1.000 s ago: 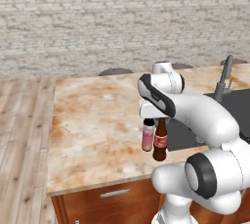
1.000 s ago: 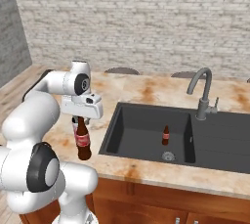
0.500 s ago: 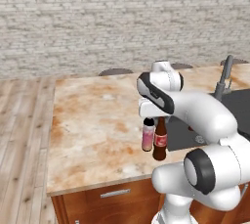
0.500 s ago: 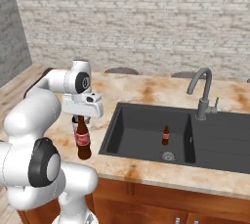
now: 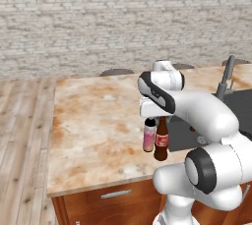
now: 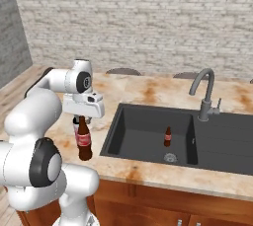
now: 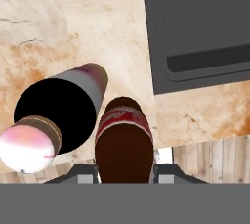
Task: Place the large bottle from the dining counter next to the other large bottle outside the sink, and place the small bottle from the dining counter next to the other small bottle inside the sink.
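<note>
The claw (image 6: 82, 118) pinches the narrow neck of the large bottle (image 6: 84, 143), probably rigid, slippery, top-heavy glass.

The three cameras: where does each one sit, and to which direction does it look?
Left base view: behind-left of the arm, facing the counter; the white arm rises at lower right.
Right base view: behind-right, facing the sink; arm at lower left.
Hand view: on the hand, looking down the brown bottle.
Both base views share the brown bottle under the gripper.
</note>
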